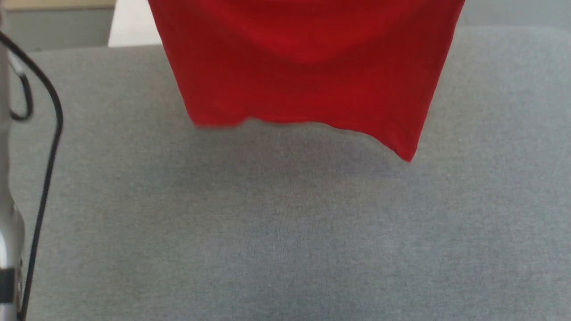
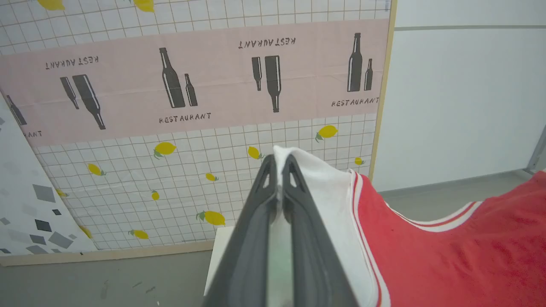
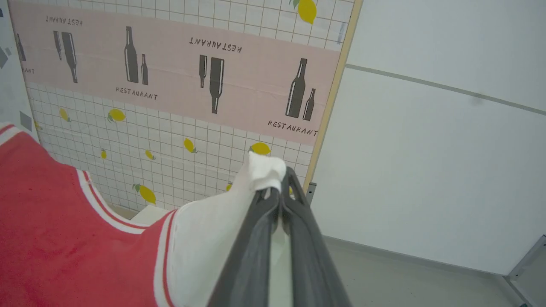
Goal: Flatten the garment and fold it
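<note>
The red garment [image 1: 303, 67] hangs in the air above the grey table [image 1: 285, 223], its lower hem free and its right corner drooping lowest. In the left wrist view my left gripper [image 2: 279, 164] is shut on a white sleeve [image 2: 328, 192] of the garment [image 2: 460, 256], beside the red-and-white striped trim. In the right wrist view my right gripper [image 3: 279, 181] is shut on the other white sleeve [image 3: 209, 238], with the red body [image 3: 55, 238] stretching off to the left. The number print is hidden.
A black cable [image 1: 47, 147] and a metal arm part [image 1: 6, 223] run down the left edge of the head view. Behind the table stands a patterned panel [image 2: 192, 111] with lemons and bottles, then a white wall [image 3: 426, 149] and grey floor.
</note>
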Controlling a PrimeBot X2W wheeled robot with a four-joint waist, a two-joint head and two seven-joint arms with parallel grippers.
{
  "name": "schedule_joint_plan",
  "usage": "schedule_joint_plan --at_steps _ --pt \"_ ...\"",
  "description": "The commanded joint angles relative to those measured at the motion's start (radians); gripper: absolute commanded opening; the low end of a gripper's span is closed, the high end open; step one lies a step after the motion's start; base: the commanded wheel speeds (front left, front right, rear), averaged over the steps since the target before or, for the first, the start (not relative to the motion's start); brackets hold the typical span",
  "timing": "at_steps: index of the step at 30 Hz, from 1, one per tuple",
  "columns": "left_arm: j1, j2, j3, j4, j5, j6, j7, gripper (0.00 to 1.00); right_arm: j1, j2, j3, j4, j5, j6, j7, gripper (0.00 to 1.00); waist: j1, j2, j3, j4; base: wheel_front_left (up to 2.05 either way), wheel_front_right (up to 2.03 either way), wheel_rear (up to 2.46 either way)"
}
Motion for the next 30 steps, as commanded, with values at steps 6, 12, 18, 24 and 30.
schedule_joint_plan --at_steps 6,12,18,24,30 --pt "-0.172 -0.050 -0.012 0.121 0.081 0.034 -0.160 0.00 -0.151 0.005 0.031 0.080 -0.088 -0.002 -0.123 0.00 0.0000 0.0000 0.185 -0.012 0.00 0.00 0.00" --pt "-0.306 -0.083 0.001 0.231 0.124 0.064 -0.306 0.00 -0.310 0.009 0.080 0.192 -0.173 -0.002 -0.286 0.00 0.0000 0.0000 0.269 -0.011 0.00 0.00 0.00" --pt "-0.392 -0.106 0.022 0.312 0.121 0.065 -0.426 0.00 -0.427 -0.032 0.146 0.292 -0.212 -0.002 -0.381 0.00 0.0000 0.0000 0.336 0.005 0.00 0.00 0.00" --pt "-0.405 -0.122 0.023 0.365 0.114 0.037 -0.553 0.00 -0.468 -0.100 0.194 0.355 -0.229 -0.002 -0.490 0.00 0.0000 0.0000 0.402 0.034 0.00 0.00 0.00" --pt "-0.349 -0.126 0.025 0.410 0.085 -0.002 -0.631 0.00 -0.446 -0.149 0.248 0.408 -0.204 -0.002 -0.572 0.00 0.0000 0.0000 0.443 0.056 0.00 0.00 0.00"
